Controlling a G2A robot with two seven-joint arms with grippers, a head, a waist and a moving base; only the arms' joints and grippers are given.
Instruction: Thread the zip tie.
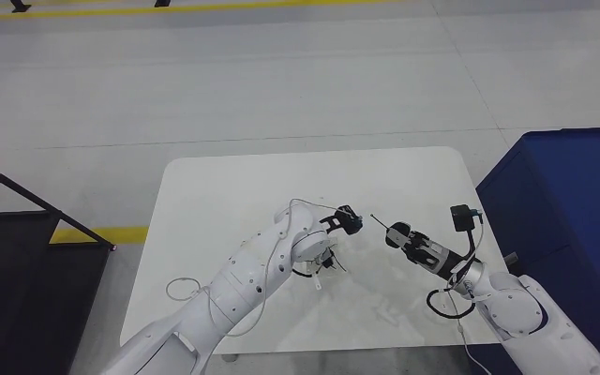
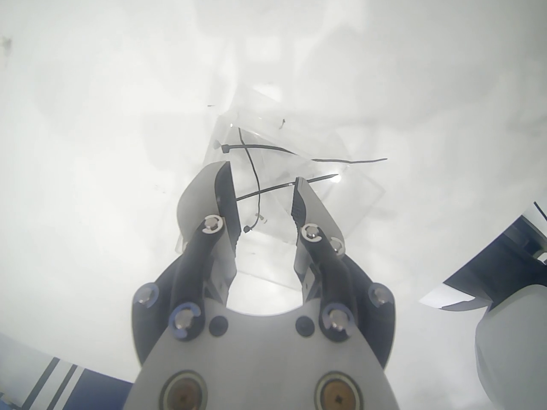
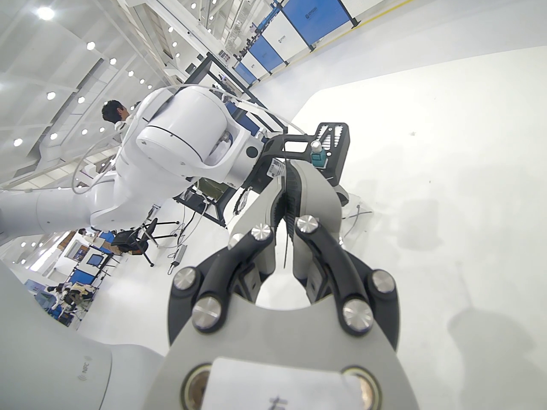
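The left tool [image 2: 260,175], jaws apart, hangs over a clear tray [image 2: 361,191] of spare ties [image 2: 273,149] on the counter [image 1: 234,187], while the right tool [image 3: 285,172] is clamped on the zip tie [image 3: 284,247], a light, springy, slippery strip probably best gripped near its tail.

The table [image 1: 216,197] is plain white, the loose zip ties [image 2: 267,147] on the clear plastic box [image 2: 361,191] are black, and so is the zip tie [image 3: 284,253] pinched in the right gripper [image 3: 287,185]. That one and the left gripper [image 2: 260,174] have pale grey fingers, black ribbed pads, black links and silver bolts. A deep blue bin [image 1: 548,206] stands on the pale grey floor [image 1: 281,75], which has a yellow line [image 1: 187,8].
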